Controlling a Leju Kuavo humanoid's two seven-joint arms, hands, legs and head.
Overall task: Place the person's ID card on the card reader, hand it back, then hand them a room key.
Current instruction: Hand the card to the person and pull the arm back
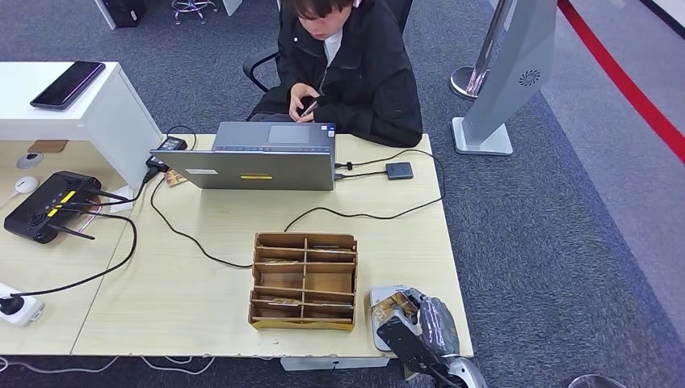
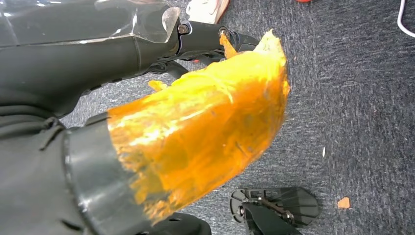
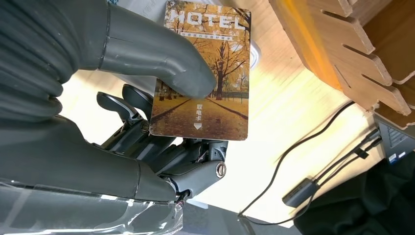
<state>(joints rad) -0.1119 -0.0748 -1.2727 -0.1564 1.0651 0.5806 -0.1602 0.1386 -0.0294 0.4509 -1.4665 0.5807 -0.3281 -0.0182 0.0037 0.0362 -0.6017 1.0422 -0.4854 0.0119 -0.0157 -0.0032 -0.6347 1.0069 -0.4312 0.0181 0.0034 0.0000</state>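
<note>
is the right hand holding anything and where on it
Yes: a hotel key card printed with autumn trees, pinched at one long edge between thumb and fingers of the right hand.

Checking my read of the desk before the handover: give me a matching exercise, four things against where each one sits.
Things:
1. hotel card
2. wooden organizer
3. laptop
4. black router

Places:
A. far left of the desk, antennas pointing right
B. pinched by the right hand at the near right corner of the desk
C. at the desk's far edge, in front of the seated person
D. middle of the desk, near its front edge

Pairs: 1-B, 2-D, 3-C, 4-A
</note>
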